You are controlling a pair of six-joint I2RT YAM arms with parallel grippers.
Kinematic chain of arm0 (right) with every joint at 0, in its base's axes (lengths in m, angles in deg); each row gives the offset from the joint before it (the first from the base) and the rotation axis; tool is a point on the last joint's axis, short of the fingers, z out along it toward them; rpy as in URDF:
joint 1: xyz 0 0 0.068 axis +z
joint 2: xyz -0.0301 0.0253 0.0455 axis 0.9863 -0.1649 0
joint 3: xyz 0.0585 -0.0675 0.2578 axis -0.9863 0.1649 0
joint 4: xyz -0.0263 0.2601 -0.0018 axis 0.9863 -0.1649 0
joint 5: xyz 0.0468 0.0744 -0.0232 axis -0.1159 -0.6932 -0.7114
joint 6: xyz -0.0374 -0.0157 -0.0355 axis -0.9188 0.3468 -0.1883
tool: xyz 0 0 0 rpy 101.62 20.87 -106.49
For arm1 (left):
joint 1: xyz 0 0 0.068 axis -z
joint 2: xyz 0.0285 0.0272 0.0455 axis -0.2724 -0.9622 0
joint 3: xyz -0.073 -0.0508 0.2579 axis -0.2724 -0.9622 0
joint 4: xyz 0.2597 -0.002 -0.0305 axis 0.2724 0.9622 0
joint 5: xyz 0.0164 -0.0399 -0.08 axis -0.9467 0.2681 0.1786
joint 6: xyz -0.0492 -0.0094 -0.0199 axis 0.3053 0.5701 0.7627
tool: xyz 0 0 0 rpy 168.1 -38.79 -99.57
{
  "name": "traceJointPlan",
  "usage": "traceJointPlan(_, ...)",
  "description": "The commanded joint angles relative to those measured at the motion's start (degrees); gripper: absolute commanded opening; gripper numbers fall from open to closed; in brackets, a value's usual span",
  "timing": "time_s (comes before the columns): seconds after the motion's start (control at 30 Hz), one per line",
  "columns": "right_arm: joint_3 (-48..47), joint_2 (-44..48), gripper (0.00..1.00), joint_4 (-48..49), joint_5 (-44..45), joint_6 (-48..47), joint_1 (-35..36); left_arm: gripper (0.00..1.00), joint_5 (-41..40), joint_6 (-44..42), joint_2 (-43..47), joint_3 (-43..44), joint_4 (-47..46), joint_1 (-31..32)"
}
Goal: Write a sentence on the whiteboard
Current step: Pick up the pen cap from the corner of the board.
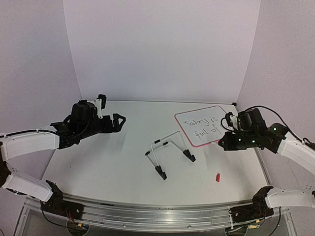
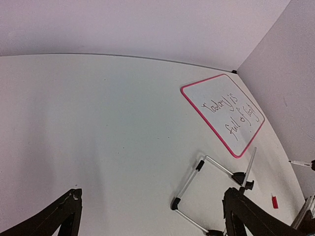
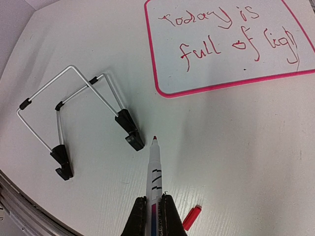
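The whiteboard (image 1: 194,138) lies flat at the table's far right, white with a pink-red frame. On it the sentence (image 1: 203,125) stands in thin red marker, in two lines: "Today is / full of ligh". Board (image 3: 221,73) and sentence (image 3: 224,34) fill the top of the right wrist view, and both show in the left wrist view (image 2: 206,91) (image 2: 230,112). My right gripper (image 3: 154,216) is shut on a white marker (image 3: 155,167). Its red tip is off the board, over the table near the board's front edge. My left gripper (image 1: 118,120) is open and empty at the left.
A wire stand with black feet (image 1: 170,151) sits mid-table, left of the marker tip (image 3: 74,113) (image 2: 211,182). The red marker cap (image 1: 217,176) lies loose on the table near my right gripper (image 3: 191,217) (image 2: 274,201). White walls enclose the table's back and sides.
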Motion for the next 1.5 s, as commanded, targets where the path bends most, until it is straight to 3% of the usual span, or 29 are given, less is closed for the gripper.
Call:
traceJointPlan(0.0, -1.20, 1.08, 0.00, 1.03, -5.00, 2.09, -0.06, 1.00, 11.41, -3.70, 1.86, 0.29, -3.98, -0.06)
traceJointPlan(0.13, -3.20, 1.36, 0.00, -8.97, 0.68, 5.85, -0.05, 1.00, 18.92, -3.78, 0.26, 3.09, -4.17, 0.08)
traceJointPlan(0.23, -5.55, 2.07, 0.00, -19.14, 8.94, 8.86, -0.01, 0.99, 18.49, -1.13, -5.37, 12.90, 3.75, 2.12)
traceJointPlan(0.43, -9.29, 4.79, 0.00, -33.98, 26.84, 12.78, -0.04, 0.98, 13.53, -0.49, -22.60, 32.89, 14.78, 14.90)
traceJointPlan(0.6, -7.94, 7.86, 0.00, -35.34, 30.98, 14.23, -0.06, 0.99, 11.89, -0.28, -36.01, 48.35, 21.25, 24.63)
traceJointPlan(0.73, -6.68, 10.61, 0.00, -35.33, 31.87, 14.04, -0.06, 0.99, 5.53, 0.19, -46.00, 61.52, 29.48, 30.95)
traceJointPlan(0.83, -5.93, 12.52, 0.00, -35.34, 32.17, 13.00, -0.05, 0.99, 3.47, 1.07, -50.74, 66.76, 31.84, 33.93)
traceJointPlan(0.93, -4.84, 14.44, 0.00, -35.28, 32.76, 12.47, -0.05, 0.99, 7.48, 3.50, -54.05, 67.49, 30.04, 34.13)
traceJointPlan(1.47, -0.93, 17.92, 0.00, -35.23, 34.03, 13.24, -0.02, 0.97, 7.96, 11.58, -75.08, 87.23, 35.63, 35.91)
